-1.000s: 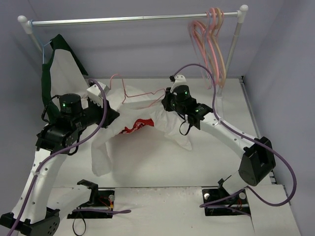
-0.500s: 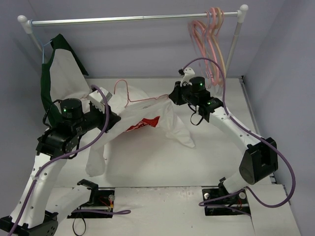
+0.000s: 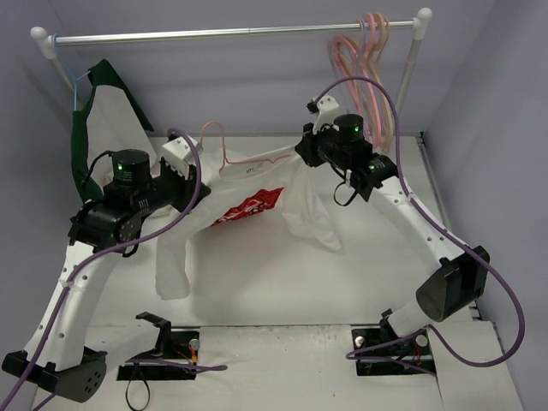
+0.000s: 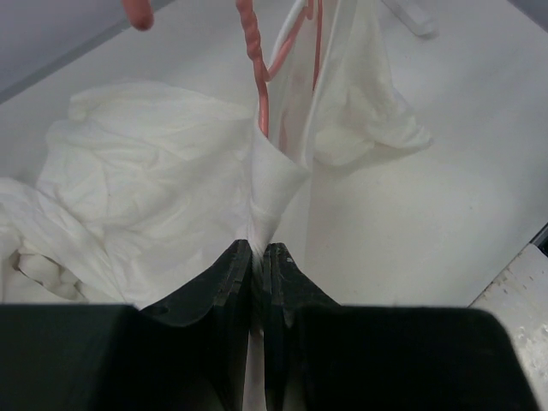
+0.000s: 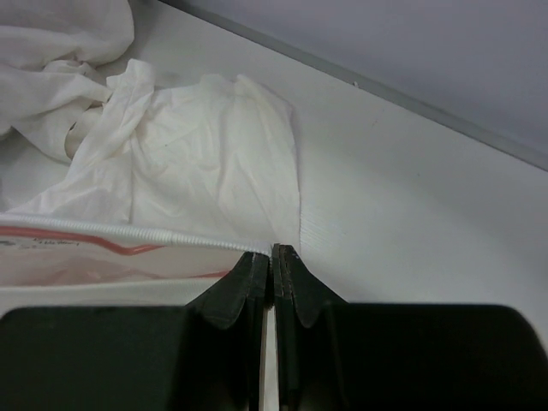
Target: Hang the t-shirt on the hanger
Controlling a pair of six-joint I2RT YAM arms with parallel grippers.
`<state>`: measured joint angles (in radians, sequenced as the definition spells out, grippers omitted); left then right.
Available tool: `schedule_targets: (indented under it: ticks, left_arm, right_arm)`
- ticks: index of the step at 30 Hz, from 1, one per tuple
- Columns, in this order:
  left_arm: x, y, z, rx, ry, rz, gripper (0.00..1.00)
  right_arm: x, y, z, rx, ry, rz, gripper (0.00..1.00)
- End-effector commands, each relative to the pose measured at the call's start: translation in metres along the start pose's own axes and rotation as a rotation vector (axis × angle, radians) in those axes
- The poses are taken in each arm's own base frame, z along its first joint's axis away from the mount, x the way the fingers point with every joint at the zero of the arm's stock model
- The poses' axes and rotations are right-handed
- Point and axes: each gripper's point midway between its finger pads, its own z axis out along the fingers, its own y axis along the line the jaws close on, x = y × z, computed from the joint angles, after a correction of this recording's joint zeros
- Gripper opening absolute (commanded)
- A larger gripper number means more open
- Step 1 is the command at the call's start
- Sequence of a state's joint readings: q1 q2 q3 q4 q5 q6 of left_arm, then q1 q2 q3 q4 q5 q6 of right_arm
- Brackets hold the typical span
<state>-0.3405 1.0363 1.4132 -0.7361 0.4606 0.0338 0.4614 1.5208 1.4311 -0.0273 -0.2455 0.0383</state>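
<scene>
Over the table, top view: my left gripper [image 3: 195, 174] and right gripper [image 3: 300, 154] hold the plain white cloth t-shirt w/ red print [image 3: 295, 201] stretched between them. Its lower parts droop toward the white table [image 3: 257, 282]; can't tell if they touch. Thin pale-pink triangular hanger [image 3: 225, 158] sits in the neck area, hook poking up just beside my left gripper.

Left wrist: left gripper [image 4: 259, 250] pinched tight on a fold of t-shirt [image 4: 145, 197], hanger [image 4: 261, 94] stem rising right behind the fold.

Right wrist: right gripper [image 5: 273, 254] clamped on the shirt's edge; pink line thru cloth, prob a hanger arm.

Step, I reckon: seating shoulders over the hanger arms. Do it well w/ both pinches firm, tension even, slow pull down & outward so the hook clears the neck hole and the hanger doesn't tip.
</scene>
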Motion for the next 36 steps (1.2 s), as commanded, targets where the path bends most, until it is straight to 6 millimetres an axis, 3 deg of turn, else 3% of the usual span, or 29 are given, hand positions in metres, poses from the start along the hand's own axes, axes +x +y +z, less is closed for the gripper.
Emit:
schedule_targets:
  ticks: [1, 3, 4, 6, 7, 8, 11, 14, 15, 16, 17, 18, 20, 21, 22, 23, 24, 25, 30, 31, 36]
  left_arm:
    - [-0.061, 0.001, -0.021, -0.041, -0.201, 0.075, 0.0]
    - [-0.085, -0.005, -0.023, -0.012, -0.258, 0.089, 0.0]
    - [-0.093, -0.008, -0.024, 0.003, -0.269, 0.092, 0.0]
    - [-0.118, -0.019, -0.027, 0.06, -0.307, 0.114, 0.0]
    - [-0.126, -0.022, -0.025, 0.084, -0.317, 0.123, 0.0]
    - [-0.142, -0.032, -0.034, 0.121, -0.366, 0.152, 0.0]
    - [-0.158, -0.044, -0.046, 0.17, -0.416, 0.186, 0.0]
    - [-0.158, -0.053, -0.053, 0.21, -0.432, 0.17, 0.0]
    - [-0.142, -0.052, -0.04, 0.224, -0.399, 0.147, 0.0]
    - [-0.138, -0.055, -0.044, 0.228, -0.415, 0.134, 0.0]
    - [-0.14, -0.054, -0.043, 0.226, -0.455, 0.139, 0.0]
    - [-0.117, -0.048, -0.022, 0.221, -0.411, 0.095, 0.0]
    - [-0.112, -0.05, -0.022, 0.229, -0.444, 0.062, 0.0]
    - [-0.106, -0.049, -0.017, 0.232, -0.441, 0.047, 0.0]
    - [-0.09, -0.049, -0.007, 0.244, -0.412, 0.004, 0.0]
    - [-0.09, -0.05, -0.005, 0.254, -0.432, 0.003, 0.0]
    - [-0.086, -0.05, -0.002, 0.262, -0.434, -0.009, 0.0]
    - [-0.069, -0.053, 0.007, 0.287, -0.41, -0.045, 0.0]
    - [-0.048, -0.046, 0.01, 0.243, -0.493, -0.067, 0.0]
    - [-0.036, -0.041, 0.017, 0.219, -0.487, -0.084, 0.0]
    - [-0.015, -0.039, 0.021, 0.205, -0.491, -0.089, 0.0]
  right_arm:
    - [-0.078, 0.021, -0.03, 0.008, -0.175, -0.116, 0.0]
    - [-0.089, 0.038, -0.032, -0.011, -0.192, -0.174, 0.0]
    - [-0.105, 0.047, -0.038, -0.026, -0.227, -0.186, 0.0]
    - [-0.118, 0.065, -0.041, -0.076, -0.256, -0.212, 0.0]
    - [-0.137, 0.072, -0.048, -0.09, -0.297, -0.227, 0.0]
    - [-0.145, 0.077, -0.052, -0.11, -0.314, -0.242, 0.0]
    - [-0.173, 0.093, -0.072, -0.168, -0.385, -0.296, 0.0]
    - [-0.186, 0.115, -0.095, -0.262, -0.444, -0.306, 0.0]
    - [-0.186, 0.12, -0.098, -0.292, -0.459, -0.309, 0.0]
    - [-0.186, 0.123, -0.106, -0.305, -0.472, -0.306, 0.0]
    - [-0.172, 0.124, -0.1, -0.323, -0.444, -0.305, 0.0]
    - [-0.164, 0.126, -0.098, -0.339, -0.428, -0.303, 0.0]
    - [-0.148, 0.13, -0.097, -0.374, -0.395, -0.282, 0.0]
    - [-0.127, 0.131, -0.087, -0.389, -0.343, -0.27, 0.0]
    - [-0.123, 0.135, -0.087, -0.407, -0.351, -0.266, 0.0]
    - [-0.116, 0.137, -0.084, -0.422, -0.341, -0.253, 0.0]
    - [-0.095, 0.139, -0.076, -0.435, -0.296, -0.246, 0.0]
    - [-0.087, 0.142, -0.073, -0.445, -0.284, -0.239, 0.0]
    - [-0.029, 0.151, -0.051, -0.487, -0.153, -0.208, 0.0]
    - [-0.022, 0.154, -0.05, -0.496, -0.138, -0.206, 0.0]
    - [0.012, 0.154, -0.044, -0.504, -0.07, -0.189, 0.04]
